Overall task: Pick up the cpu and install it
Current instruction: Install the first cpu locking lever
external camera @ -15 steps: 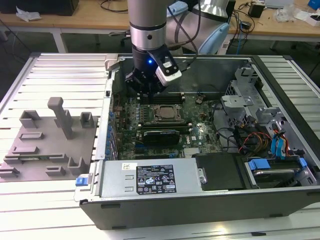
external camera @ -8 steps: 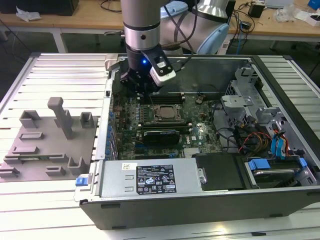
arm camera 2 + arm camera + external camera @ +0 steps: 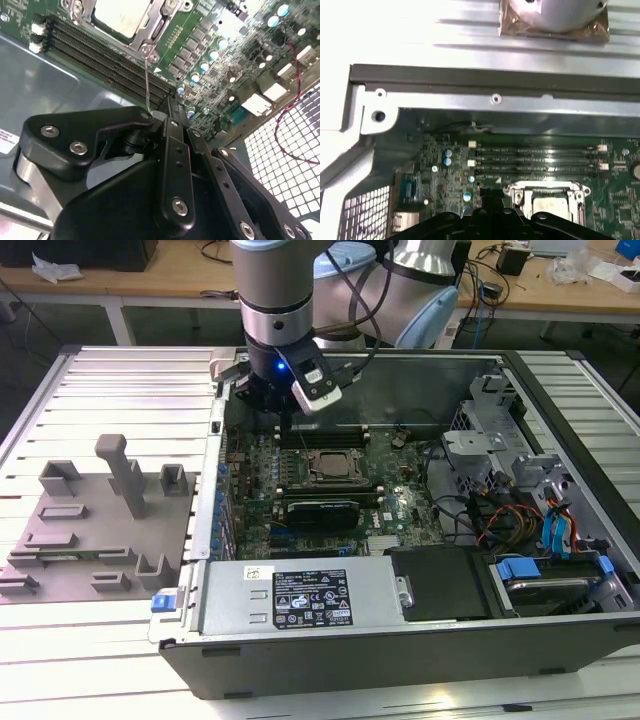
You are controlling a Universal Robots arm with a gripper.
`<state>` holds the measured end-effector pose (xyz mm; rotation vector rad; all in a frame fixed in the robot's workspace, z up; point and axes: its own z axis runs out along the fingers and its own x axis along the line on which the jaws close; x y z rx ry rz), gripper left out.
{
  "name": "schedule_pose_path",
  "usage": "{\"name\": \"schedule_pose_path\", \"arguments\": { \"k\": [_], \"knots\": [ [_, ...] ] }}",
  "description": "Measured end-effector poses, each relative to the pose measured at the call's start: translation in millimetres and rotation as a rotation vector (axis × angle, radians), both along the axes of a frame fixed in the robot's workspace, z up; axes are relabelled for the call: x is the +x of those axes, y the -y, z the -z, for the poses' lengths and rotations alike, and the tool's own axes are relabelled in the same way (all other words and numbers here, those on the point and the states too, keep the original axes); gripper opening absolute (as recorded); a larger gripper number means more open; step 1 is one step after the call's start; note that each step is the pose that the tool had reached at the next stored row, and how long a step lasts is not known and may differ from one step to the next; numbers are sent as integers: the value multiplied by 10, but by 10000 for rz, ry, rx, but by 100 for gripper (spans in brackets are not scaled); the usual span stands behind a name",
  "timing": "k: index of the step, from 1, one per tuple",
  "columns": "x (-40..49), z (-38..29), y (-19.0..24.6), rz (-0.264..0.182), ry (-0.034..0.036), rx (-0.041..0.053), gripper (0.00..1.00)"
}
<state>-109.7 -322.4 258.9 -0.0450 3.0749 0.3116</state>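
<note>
In the motherboard socket (image 3: 155, 25), the cpu (image 3: 331, 466), the claw (image 3: 285, 423) near it

I work over a ribbed, silvery metal table (image 3: 110, 380). In the exterior view, two things lie on it: an open computer case (image 3: 400, 640) from centre toward 3 o'clock, and a grey plastic fixture (image 3: 90, 530) at 9 o'clock, just beside the case.

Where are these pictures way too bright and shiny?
In the first wrist view, the ribbed table washes out to white; in the second wrist view, the mesh grille glows white and the cpu gleams pale; in the exterior view, a small blue light shines on the arm.
</note>
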Motion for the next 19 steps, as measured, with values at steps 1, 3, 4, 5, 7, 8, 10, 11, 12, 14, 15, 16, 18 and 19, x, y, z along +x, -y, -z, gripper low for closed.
{"name": "schedule_pose_path", "arguments": {
  "k": [1,3,4,5,7,8,10,11,12,14,15,16,18,19],
  "knots": [
    [-1,0,0,-2,0,150,11],
    [0,0,0,-1,-1,228,11],
    [7,0,0,-1,0,251,11],
    [18,0,0,-1,0,266,11],
    [50,0,0,-2,-1,282,11],
    [79,0,0,-1,0,284,11],
    [132,0,1,-2,-1,284,11],
    [156,0,2,0,-3,285,11],
    [190,0,4,0,-8,285,11],
    [240,0,7,-2,-18,284,11],
    [268,0,8,-1,-25,284,11],
    [297,0,10,1,-32,285,11],
    [357,0,14,-2,-45,285,11],
    [390,0,15,0,-52,285,11]
  ]
}}
